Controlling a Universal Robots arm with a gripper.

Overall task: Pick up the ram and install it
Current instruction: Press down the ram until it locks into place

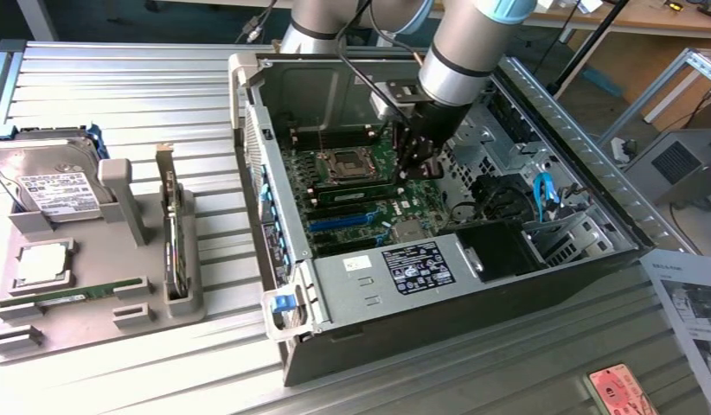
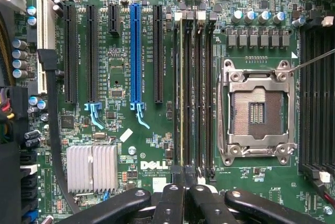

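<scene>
Ram [image 2: 182,93] on edge in a memory slot on the motherboard [image 2: 131,150], thin top edge facing up out of the case. Long axis parallel to the neighbouring empty memory slots and to the blue slot [image 2: 135,51]. Sits in the slot of that bank farthest from the CPU socket [image 2: 256,111]. One end pointing at the gripper [image 2: 184,185], other end away from it.

Jaws clenched, fingertips together, nothing between them, just over the near end of the ram. Cannot tell whether touching it. In the exterior view, gripper [image 1: 416,164] reaching down into the open case [image 1: 368,285], beside the socket.

Case lying on its side in the middle of the surface [image 1: 137,95], a ribbed metal one. Grey tray [image 1: 102,320] near the surface's edge on the exterior view's left, well apart from the case. On the tray: hard drive [image 1: 50,186], and a second stick [image 1: 96,292] lying in a holder. Printed sheet [image 1: 693,303] at the edge on the exterior view's right. Pink card [image 1: 621,389] at the near corner.

Beyond the far edge, wooden desk [image 1: 667,17] and a grey box [image 1: 679,164] on the floor.
</scene>
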